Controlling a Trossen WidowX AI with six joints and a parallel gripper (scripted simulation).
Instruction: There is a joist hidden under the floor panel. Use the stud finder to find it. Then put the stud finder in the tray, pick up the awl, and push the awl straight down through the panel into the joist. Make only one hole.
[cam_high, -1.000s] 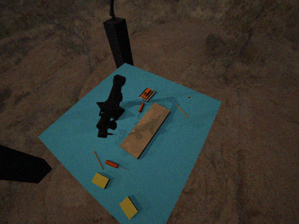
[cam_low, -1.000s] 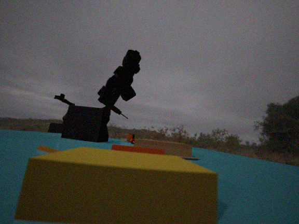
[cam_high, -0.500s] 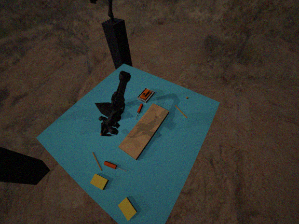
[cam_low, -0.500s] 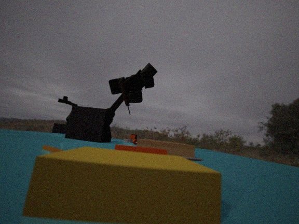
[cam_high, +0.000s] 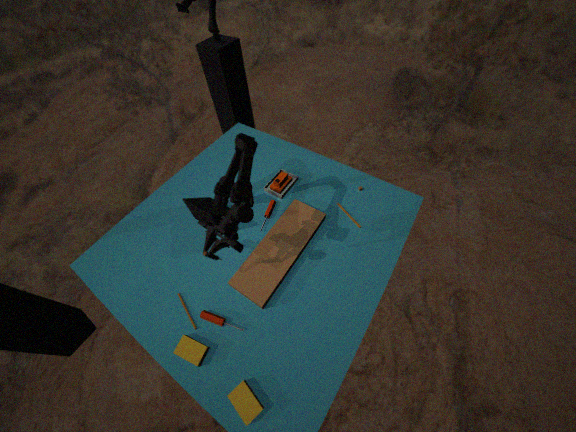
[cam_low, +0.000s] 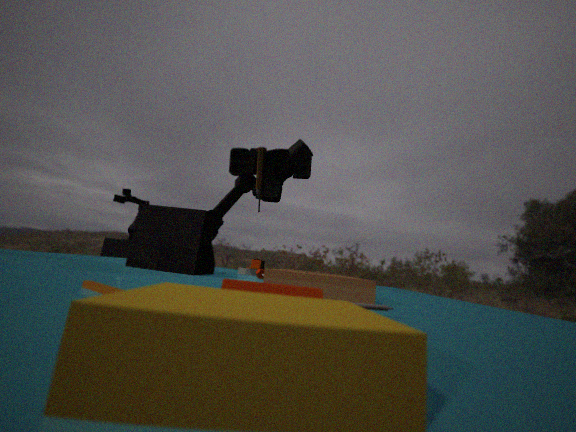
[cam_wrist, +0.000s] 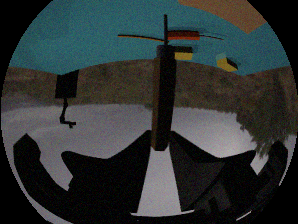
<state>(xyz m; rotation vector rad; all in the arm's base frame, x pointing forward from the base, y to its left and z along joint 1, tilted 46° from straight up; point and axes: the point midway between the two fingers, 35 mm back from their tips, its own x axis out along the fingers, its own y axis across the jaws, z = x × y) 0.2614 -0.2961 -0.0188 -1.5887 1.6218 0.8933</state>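
Currently in hand: awl stage. The orange stud finder (cam_high: 281, 181) (cam_low: 257, 266) already sits in the pale shallow tray (cam_high: 272, 194) (cam_low: 245, 271), just off one short end of the tan rectangular floor panel (cam_high: 283, 252) (cam_low: 320, 282) (cam_wrist: 230, 12).
Claw: black parallel-jaw gripper (cam_high: 207, 252) (cam_low: 260, 167) (cam_wrist: 160, 135), pinching the awl by its handle.
Awl: brown-handled, thin dark spike (cam_high: 205, 253) (cam_low: 260, 170) (cam_wrist: 163, 100), well above panel height; looks off its long side in top view. Exterior has it near upright, tip down.
Next: carry it over the joist line, square it to vertical, then one straight push. Tilt or handle slip would be the risk.
Joist: position not readable from the panel surface. No hole visible at this size; arm shadow doesn't help.
Tray-side screwdriver: orange handle, metal shaft (cam_high: 270, 208), beside the panel. Leave it.
Far-end clutter: red-handled screwdriver (cam_high: 212, 318) (cam_low: 272, 288) (cam_wrist: 184, 35), thin orange stick (cam_high: 187, 311) (cam_low: 100, 286) (cam_wrist: 142, 37), two yellow blocks (cam_high: 191, 350) (cam_low: 240, 370) (cam_wrist: 183, 55), all beyond the panel's other short end.
Obstruction: nothing seen lying on the panel.
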